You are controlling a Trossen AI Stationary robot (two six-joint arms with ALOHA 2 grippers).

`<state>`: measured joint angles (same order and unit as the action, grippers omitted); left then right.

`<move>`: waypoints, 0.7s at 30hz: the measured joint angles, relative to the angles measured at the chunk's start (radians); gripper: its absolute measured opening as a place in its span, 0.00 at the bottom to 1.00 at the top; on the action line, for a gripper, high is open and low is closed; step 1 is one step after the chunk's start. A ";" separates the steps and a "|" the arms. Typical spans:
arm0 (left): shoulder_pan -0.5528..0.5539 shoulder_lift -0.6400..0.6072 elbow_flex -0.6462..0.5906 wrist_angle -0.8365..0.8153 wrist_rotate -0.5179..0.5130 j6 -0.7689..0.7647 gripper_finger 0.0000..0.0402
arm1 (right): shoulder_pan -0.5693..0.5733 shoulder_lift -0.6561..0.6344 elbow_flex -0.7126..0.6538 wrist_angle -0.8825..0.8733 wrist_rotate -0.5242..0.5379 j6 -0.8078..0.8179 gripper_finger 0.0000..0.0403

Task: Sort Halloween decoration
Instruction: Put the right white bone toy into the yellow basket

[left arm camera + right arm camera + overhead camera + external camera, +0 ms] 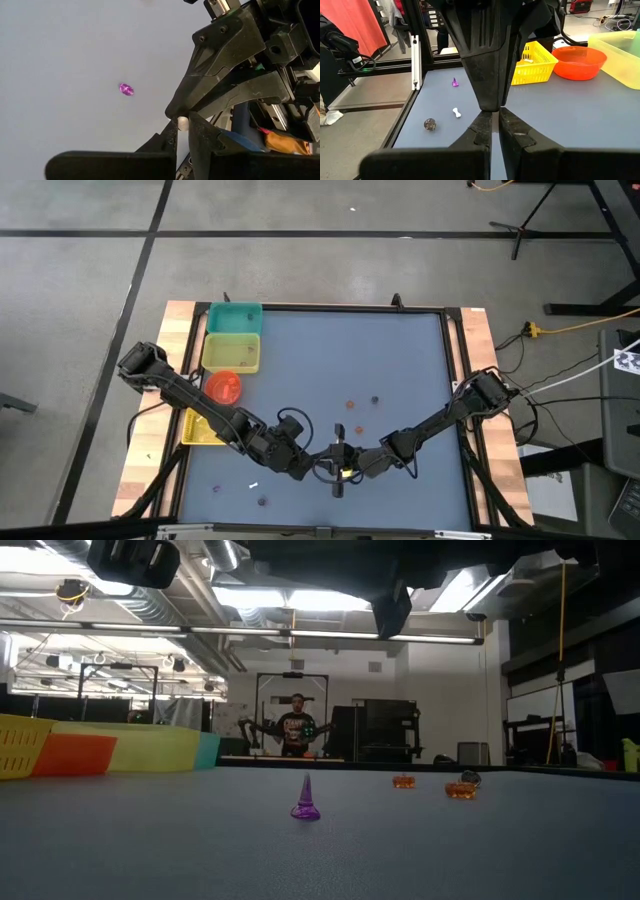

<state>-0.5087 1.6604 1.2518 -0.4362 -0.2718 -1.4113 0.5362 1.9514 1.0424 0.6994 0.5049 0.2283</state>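
- One small white trinket sits pinched between the closed left gripper fingertips, above the table's near edge.
- Loose on the mat: two orange pieces, one purple cone.
- Right gripper closed, seemingly empty, meeting the left.

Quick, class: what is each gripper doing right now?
Left gripper: shut on a small white piece.
Right gripper: shut; the same white piece seems pinched at its tips.
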 joint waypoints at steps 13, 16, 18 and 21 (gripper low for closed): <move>0.000 0.000 0.000 0.005 0.004 0.000 0.03 | 0.000 0.000 0.000 0.001 -0.003 0.002 0.25; 0.000 0.000 0.000 0.004 0.003 0.000 0.03 | 0.000 0.000 0.000 0.001 -0.004 0.002 0.31; 0.000 0.000 0.000 0.000 0.000 0.000 0.03 | 0.000 0.000 0.001 0.005 -0.008 0.002 0.33; 0.000 0.001 0.000 -0.002 -0.001 0.000 0.03 | 0.000 0.000 0.002 -0.008 -0.008 0.002 0.35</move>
<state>-0.5083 1.6615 1.2522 -0.4380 -0.2727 -1.4113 0.5358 1.9511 1.0447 0.6911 0.4967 0.2302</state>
